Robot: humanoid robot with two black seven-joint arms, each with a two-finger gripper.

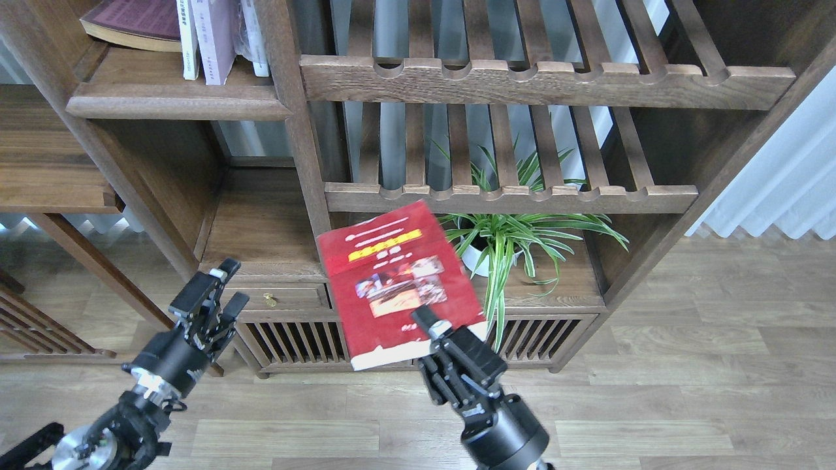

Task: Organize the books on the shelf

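Note:
My right gripper [428, 324] is shut on the lower edge of the dark red book [395, 274], which has small photos on its cover. It holds the book tilted in the air in front of the bookcase, below the lower slatted rack. My left gripper [230, 287] is open and empty at the lower left. The shelf [176, 104], a dark-brown board with a rounded lip, is at the top left. On it stand a white book [189, 46] and a pale lavender book [215, 42], both upright.
A maroon book [134, 23] lies flat at the shelf's left end, and a plastic-wrapped item [256, 36] stands by the post. Two slatted racks [522, 81] fill the middle bay. A potted spider plant [503, 241] stands behind the held book. A low cabinet [294, 326] is below.

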